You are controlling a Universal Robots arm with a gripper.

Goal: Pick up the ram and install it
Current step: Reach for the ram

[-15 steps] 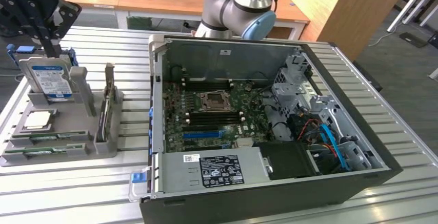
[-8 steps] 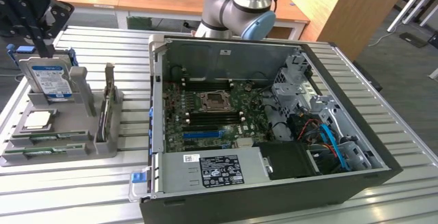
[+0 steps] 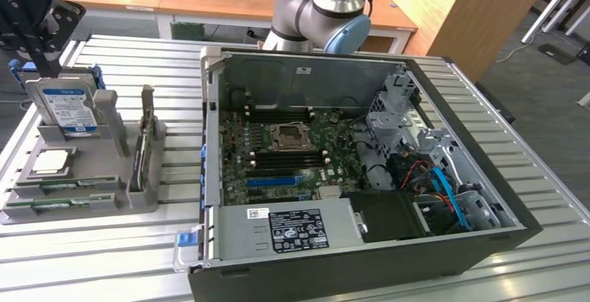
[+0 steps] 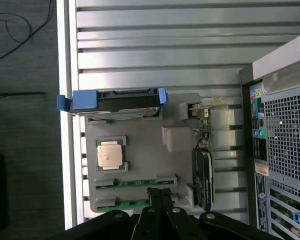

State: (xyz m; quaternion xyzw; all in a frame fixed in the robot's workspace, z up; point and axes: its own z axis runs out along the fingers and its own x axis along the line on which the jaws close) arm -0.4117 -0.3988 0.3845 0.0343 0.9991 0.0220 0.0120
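Pressed together and pinching nothing, the tool point(image 4: 159, 196) hangs high over the grey tray point(image 3: 138, 202) that sits on the slatted worktop point(image 3: 110, 260). The ram point(image 4: 135, 183) is in that tray: two green sticks alike, side by side in grooves at the end farthest from the hard drive point(image 3: 66, 108). Their long axes run along that end of the tray, parallel to each other. From the tool they lie straight down or nearly so; in the wrist view the fingertips sit between the two sticks.

Between the sticks and the upright hard drive the tray holds a square processor point(image 3: 51, 162). A graphics card point(image 3: 143, 143) stands on edge along the side nearest the computer case point(image 3: 516, 219). That case lies open to the exterior view's right of the tray, its green board point(image 3: 276, 171) bare.
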